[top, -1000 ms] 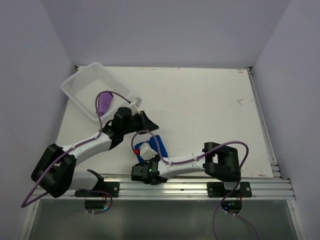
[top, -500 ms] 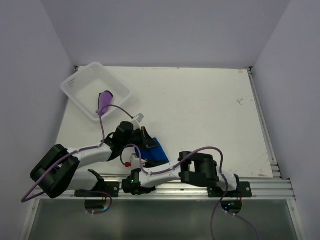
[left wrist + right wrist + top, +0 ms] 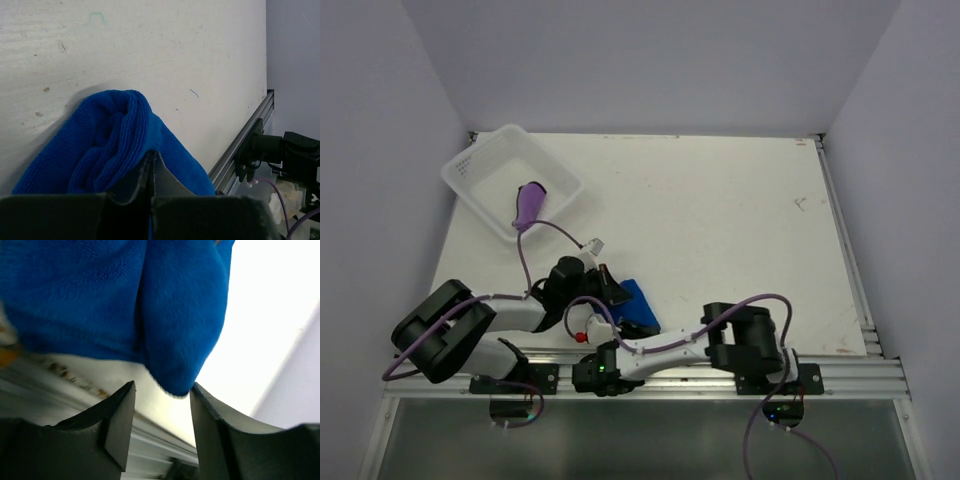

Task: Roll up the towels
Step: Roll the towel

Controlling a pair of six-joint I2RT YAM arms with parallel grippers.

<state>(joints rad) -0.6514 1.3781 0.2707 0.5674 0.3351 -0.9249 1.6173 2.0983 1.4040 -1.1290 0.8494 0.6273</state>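
top external: blue towel sits bunched on the table near the front edge, just beside the rail, with both arms crowded over it. purple towel lies in a bundle inside the white basket, well apart.

left wrist: left claw is pinched tight, and the blue towel tents up to its tips, so it looks clamped on a thin bit of cloth. the folds are loose and it is not a tidy roll.

right wrist: right claw is spread wide, holding nothing. a blue fold hangs just above the gap.

risks, as a judgement:
- the only hold is that small left pinch, so a tug could pull the cloth free and let the folds fall open.
- the towel is close to the rail, so dragging it nearer could snag it or drop it off the edge.
- the arms are very close, so a bump is likely if both move at once.
- the right claw could close on one layer only.
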